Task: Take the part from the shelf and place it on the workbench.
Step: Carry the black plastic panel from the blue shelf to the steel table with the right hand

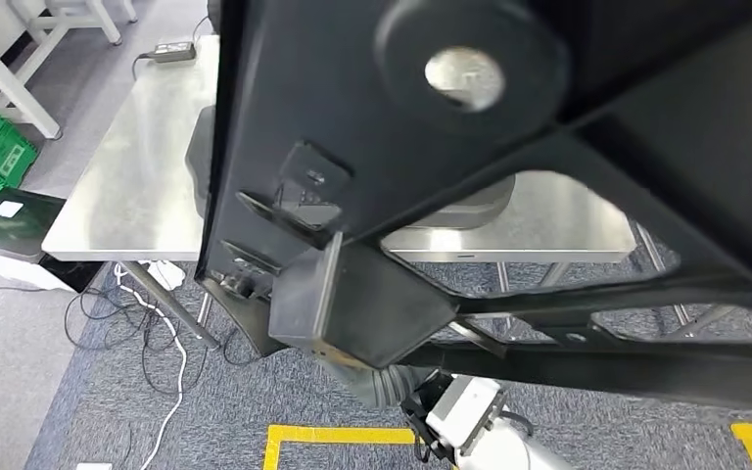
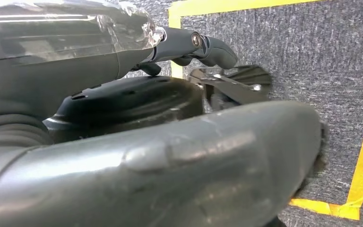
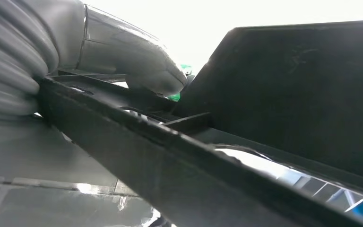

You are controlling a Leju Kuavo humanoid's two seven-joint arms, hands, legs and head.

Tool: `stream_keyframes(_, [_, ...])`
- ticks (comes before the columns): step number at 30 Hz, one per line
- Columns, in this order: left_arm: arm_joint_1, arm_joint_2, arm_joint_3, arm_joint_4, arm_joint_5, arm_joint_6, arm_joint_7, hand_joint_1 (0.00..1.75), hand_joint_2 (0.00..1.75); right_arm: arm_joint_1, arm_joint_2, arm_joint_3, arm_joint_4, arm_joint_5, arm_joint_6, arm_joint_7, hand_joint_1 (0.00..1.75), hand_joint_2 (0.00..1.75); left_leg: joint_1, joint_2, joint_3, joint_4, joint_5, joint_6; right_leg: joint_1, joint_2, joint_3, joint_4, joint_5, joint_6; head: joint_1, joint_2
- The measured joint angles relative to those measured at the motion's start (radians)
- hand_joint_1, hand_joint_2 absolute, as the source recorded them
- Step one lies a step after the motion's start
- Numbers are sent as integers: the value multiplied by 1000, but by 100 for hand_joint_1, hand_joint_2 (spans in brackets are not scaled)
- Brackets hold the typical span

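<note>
**Carry the part over the table before you lower it**

You hold the big black part [image 1: 509,127] high, close to the head camera, in front of the steel table [image 1: 137,186]. The right robot hand [image 3: 137,66] presses its thumb on a rib of the part, so it is clamped on it. The left robot hand [image 2: 170,156] hangs open and empty, away from the part. Bring the part fully over the table and lower it level. The part hides much of the table.
</note>
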Motion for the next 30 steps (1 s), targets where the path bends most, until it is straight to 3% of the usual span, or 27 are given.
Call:
stream_keyframes(2, [1, 0, 0, 0, 0, 0, 0, 0, 0, 0, 0, 0, 0, 0, 0, 0, 175, 175, -3, 0, 35, -118, 87, 12, 1, 2, 21, -1, -14, 4, -8, 0])
stream_keyframes(3, [1, 0, 0, 0, 0, 0, 0, 0, 0, 0, 0, 0, 0, 0, 0, 0, 175, 175, -7, 1, 54, -173, 112, 18, 2, 2, 28, 0, -21, 9, -11, 0])
stream_keyframes(4, [1, 0, 0, 0, 0, 0, 0, 0, 0, 0, 0, 1, 0, 0, 0, 0, 175, 175, -10, 3, 66, -209, 123, 24, 2, 2, 32, -2, -26, 14, -13, 0])
stream_keyframes(6, [2, 0, 0, 0, 0, 0, 0, 0, 0, 0, 0, 1, 0, 0, 0, 0, 175, 175, -16, 5, 72, -230, 115, 32, 1, 0, 36, -7, -32, 24, -14, 0])
stream_keyframes(9, [2, 0, 0, 0, 1, 0, -1, 0, 0, -1, 0, 1, 0, 0, 0, 0, 175, 175, -7, 3, 93, -254, 113, 45, 1, -3, 31, 21, -53, 39, -7, 0])
stream_keyframes(10, [2, 0, 0, 0, 1, 0, -2, 0, 0, -1, 0, 1, 0, 0, -1, -1, 175, 175, -4, 3, 102, -261, 112, 49, 1, -3, 9, 67, -73, 42, 0, 0])
stream_keyframes(12, [2, 0, 0, 0, 1, 0, -3, 0, 0, 2, -1, 1, 0, 0, -2, -1, 175, 175, -6, 3, 113, -264, 103, 57, 0, -2, -71, 198, -116, 47, 14, 0])
stream_keyframes(14, [2, 0, 0, 0, 1, 0, -3, 0, 0, 7, -1, 2, 0, 0, -2, 0, 175, 175, -6, 2, 122, -262, 93, 58, -2, -2, -133, 278, -122, 51, 22, 0])
stream_keyframes(16, [3, 0, 0, 0, 1, 0, -3, 0, 0, 8, -2, 2, 0, 1, -3, 0, 175, 175, -5, 1, 135, -260, 81, 56, -3, -2, -138, 244, -68, 52, 28, 0])
stream_keyframes(18, [3, 0, 0, 0, 1, 0, -3, 0, 0, 9, -2, 1, 1, 2, -4, 0, 175, 175, -4, -1, 151, -254, 62, 49, -3, -3, -100, 127, 15, 50, 37, 0])
stream_keyframes(20, [2, 0, 0, 0, 0, -1, -3, 0, 0, 11, -2, 2, 1, 3, -4, -1, 175, 175, -6, -3, 158, -247, 45, 37, -1, -2, -64, 34, 50, 41, 44, 0])
stream_keyframes(23, [0, 0, 0, 0, 0, -1, -3, 0, 0, 13, -2, 2, 1, 3, -6, -2, 175, 175, -8, -1, 163, -250, 33, 20, 1, 2, -52, 14, 34, 22, 39, 0])
stream_keyframes(25, [-1, 0, 0, 0, 0, -1, -3, 0, 0, 13, 0, 2, 1, 4, -5, -4, 175, 175, -6, 1, 159, -222, 15, 8, -2, 2, -41, 6, 29, 11, 31, 0])
stream_keyframes(26, [-2, 0, 0, 0, 1, -1, -3, 0, 0, 13, 0, 2, 1, 4, -4, -6, 175, 175, -5, 1, 141, -180, -4, 3, -4, 1, -34, 3, 26, 5, 25, 0])
stream_keyframes(28, [-2, 0, 0, 0, 1, -1, -3, 0, 0, 14, 1, 2, 1, 4, 0, -8, 175, 175, -2, 2, 67, -50, -50, -5, -2, -1, -24, 2, 16, -4, 12, 0])
stream_keyframes(29, [-1, 0, 0, 0, 1, -1, -3, 0, 0, 16, 1, 2, 1, 4, 2, -9, 175, 175, -1, 2, 28, 8, -62, -7, -2, -1, -17, 2, 11, -5, 8, 0])
stream_keyframes(30, [0, 0, 0, 0, 1, 0, -3, 0, 0, 17, 1, 2, 1, 4, 3, -9, 175, 175, -1, 2, 1, 38, -56, -8, -1, 0, -10, 2, 4, -5, 5, 0])
